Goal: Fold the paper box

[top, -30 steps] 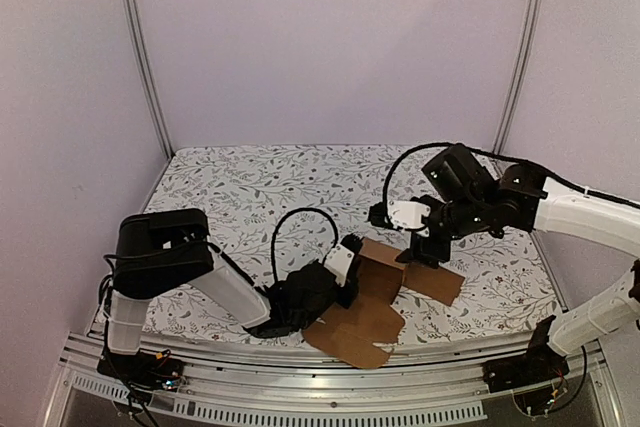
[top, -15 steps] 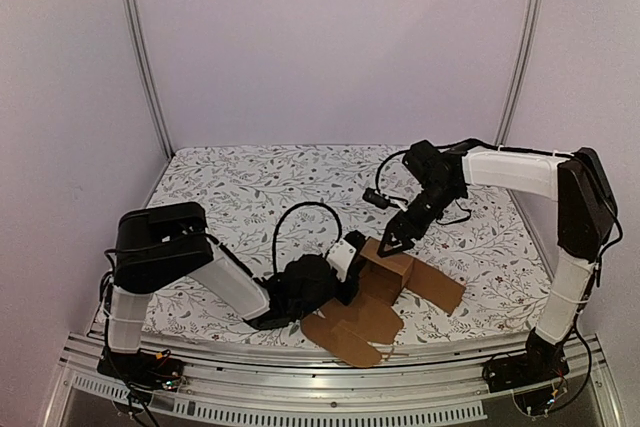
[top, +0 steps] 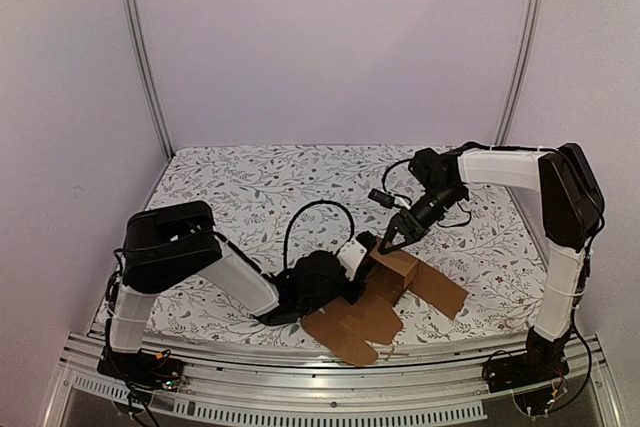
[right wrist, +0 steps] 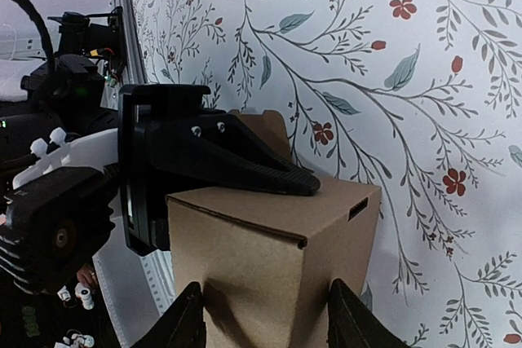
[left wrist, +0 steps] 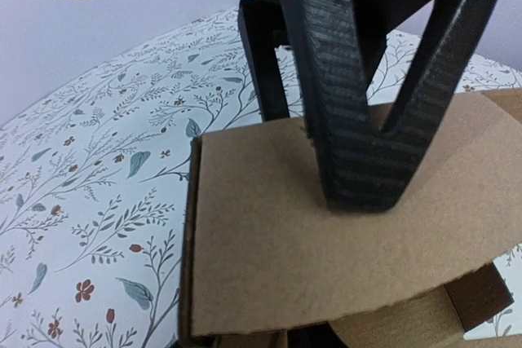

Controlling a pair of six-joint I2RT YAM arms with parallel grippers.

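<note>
Plain brown cardboard paper box (top: 398, 269): half raised into a cube, at 5 o'clock from the middle of your white leaf-printed counter (top: 250, 187). Loose flaps lie flat at its 7 and 4 o'clock. Left gripper (top: 362, 250) meets it from 9 o'clock, black fingers (left wrist: 359, 120) one on each side of an upright panel; you cannot tell whether it pinches. Right gripper (top: 388, 240) sits at 12 o'clock, fingers (right wrist: 189, 319) spread astride a box corner; contact cannot be told.

Left arm (top: 235, 282) is stretched out low toward the middle, and tbh I can't make out the left gripper's (top: 358, 255) grip. Right arm (top: 500, 165) reaches in, right gripper (top: 388, 244) angled down with its jaws partly spread.
</note>
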